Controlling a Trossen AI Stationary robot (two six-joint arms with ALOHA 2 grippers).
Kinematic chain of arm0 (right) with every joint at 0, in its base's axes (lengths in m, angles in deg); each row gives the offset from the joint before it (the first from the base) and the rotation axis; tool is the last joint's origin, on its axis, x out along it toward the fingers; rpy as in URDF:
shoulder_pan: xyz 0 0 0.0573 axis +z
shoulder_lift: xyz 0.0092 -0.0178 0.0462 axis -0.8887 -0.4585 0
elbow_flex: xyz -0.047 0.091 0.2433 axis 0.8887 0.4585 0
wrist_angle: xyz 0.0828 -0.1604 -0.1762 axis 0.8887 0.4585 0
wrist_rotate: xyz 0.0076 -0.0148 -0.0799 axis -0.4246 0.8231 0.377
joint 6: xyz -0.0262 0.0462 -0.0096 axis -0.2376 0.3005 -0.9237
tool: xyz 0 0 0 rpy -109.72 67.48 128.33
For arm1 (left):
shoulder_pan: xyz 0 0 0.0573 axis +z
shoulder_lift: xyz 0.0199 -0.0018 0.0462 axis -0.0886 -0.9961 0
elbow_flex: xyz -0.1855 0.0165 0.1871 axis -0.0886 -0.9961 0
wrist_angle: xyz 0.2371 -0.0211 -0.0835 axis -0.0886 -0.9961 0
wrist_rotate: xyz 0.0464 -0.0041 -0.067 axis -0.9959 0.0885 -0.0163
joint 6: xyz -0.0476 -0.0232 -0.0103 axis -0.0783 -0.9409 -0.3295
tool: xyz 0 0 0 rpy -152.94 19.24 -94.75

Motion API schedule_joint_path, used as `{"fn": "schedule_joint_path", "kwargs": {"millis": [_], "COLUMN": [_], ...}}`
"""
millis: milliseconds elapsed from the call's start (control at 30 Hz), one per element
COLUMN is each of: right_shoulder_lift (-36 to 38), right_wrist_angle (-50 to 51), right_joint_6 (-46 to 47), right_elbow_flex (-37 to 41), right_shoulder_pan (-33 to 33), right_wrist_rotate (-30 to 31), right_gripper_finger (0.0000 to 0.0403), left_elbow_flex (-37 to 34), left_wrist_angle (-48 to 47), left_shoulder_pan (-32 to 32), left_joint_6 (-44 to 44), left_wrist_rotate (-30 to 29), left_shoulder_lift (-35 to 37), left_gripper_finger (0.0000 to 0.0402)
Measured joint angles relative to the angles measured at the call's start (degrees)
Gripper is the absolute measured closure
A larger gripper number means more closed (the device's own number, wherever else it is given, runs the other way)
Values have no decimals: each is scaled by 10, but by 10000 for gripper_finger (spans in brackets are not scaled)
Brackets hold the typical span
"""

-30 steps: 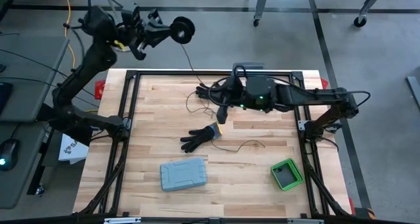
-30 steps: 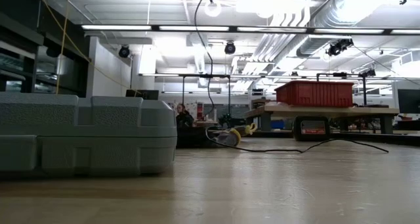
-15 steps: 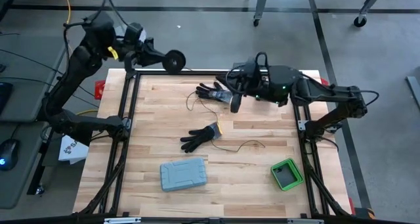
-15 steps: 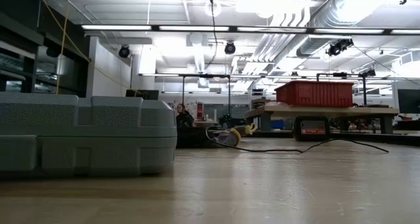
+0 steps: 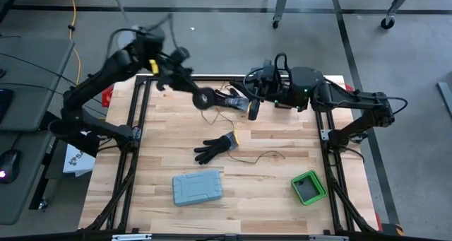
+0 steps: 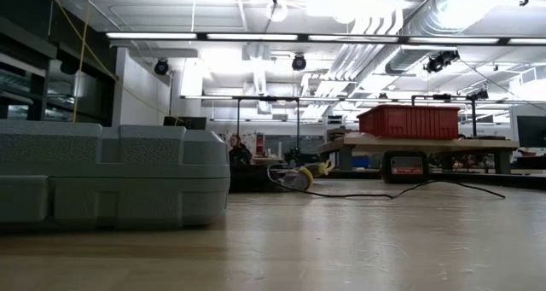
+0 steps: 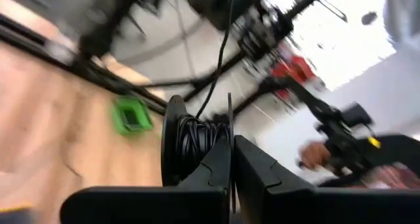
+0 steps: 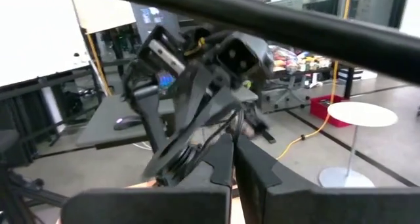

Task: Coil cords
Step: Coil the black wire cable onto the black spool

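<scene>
My left hand [image 5: 200, 97] clamped on the coiled cord [image 7: 193, 142], over the bench's [image 5: 268, 191] far edge – my right hand [image 5: 252, 110] shut, beside a glove [image 5: 229, 97]

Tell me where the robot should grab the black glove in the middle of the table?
Probably the cuff, coming straight down from above. The black glove lies flat on the table with its floppy fingers spread toward the left arm's side, so the narrower cuff end likely gives a firmer pinch. The left gripper is busy, shut on the cord coil.
</scene>
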Motion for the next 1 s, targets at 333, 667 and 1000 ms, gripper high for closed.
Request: {"fn": "schedule_joint_path", "kwargs": {"millis": [333,667,1000], "right_shoulder_lift": [-5,-21,-38], "right_wrist_angle": [-6,-38,-41], "right_joint_6": [25,37,67], "right_elbow_flex": [0,0,-1], "right_shoulder_pan": [-7,-6,-2], "right_wrist_rotate": [-68,-132,-140], "right_gripper_finger": [403,403,403], "left_elbow_flex": [0,0,0], "left_wrist_angle": [278,667,770], "left_shoulder_pan": [-91,-112,-103], "left_joint_6": [-116,-322,-279], "left_wrist_rotate": [61,63,-32], "left_shoulder_lift": [-89,-148,-149], "left_gripper_finger": [401,402,401]}}
